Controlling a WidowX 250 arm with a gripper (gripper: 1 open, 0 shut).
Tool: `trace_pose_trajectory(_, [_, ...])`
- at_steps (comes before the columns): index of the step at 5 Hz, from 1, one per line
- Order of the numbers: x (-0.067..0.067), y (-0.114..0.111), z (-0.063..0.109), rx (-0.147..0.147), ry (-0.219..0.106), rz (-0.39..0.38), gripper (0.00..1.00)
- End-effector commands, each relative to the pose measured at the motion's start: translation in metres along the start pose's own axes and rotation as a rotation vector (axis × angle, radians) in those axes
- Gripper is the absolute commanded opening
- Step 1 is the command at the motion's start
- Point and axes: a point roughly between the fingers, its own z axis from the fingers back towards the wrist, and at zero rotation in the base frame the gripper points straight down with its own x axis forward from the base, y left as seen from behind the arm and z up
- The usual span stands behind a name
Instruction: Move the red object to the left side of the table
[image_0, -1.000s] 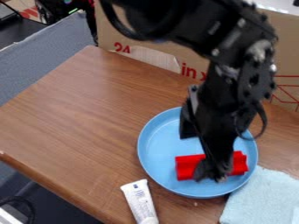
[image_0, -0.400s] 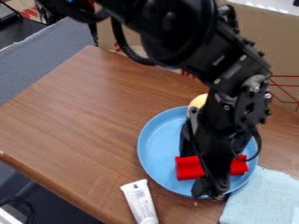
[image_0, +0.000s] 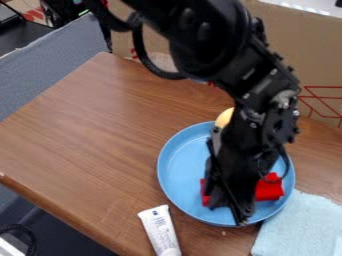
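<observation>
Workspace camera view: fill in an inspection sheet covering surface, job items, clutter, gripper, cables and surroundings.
Surface: brown wood-grain table, no spills seen.
Job's things: red object on the blue plate, partly hidden by the gripper.
Clutter: white tube, pale blue cloth, yellow item behind the gripper.
Gripper: black gripper down at the red object; grip unclear.
Cables: black cable looping beside the arm.
Surroundings: cardboard box behind, grey panel at the side.

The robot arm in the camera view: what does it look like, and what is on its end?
The arm is black, with bulky rounded segments and a thick black cable looping beside it. The gripper is also black, a jagged shape with small pale spots along its sides. I can make out no lettering on either.
</observation>
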Motion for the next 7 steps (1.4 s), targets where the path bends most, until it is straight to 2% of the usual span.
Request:
trace_pose_trajectory(1, [-0.004, 0.023, 0.032, 0.078, -0.056, 0.001, 0.0])
trace_pose_trajectory(2, [-0.005, 0.046, 0.058, 0.119, -0.078, 0.02, 0.0])
trace_pose_trajectory(3, [-0.004, 0.035, 0.059, 0.146, -0.073, 0.017, 0.0])
trace_pose_trajectory(4, [0.005, 0.029, 0.054, 0.16, -0.075, -0.028, 1.0])
trace_pose_trajectory(5, [0.004, 0.022, 0.053, 0.164, -0.067, -0.066, 1.0])
trace_pose_trajectory(6, [0.01, 0.008, 0.033, 0.156, -0.069, -0.079, 1.0])
trace_pose_trajectory(7, [0.014, 0.001, 0.024, 0.155, -0.064, -0.085, 1.0])
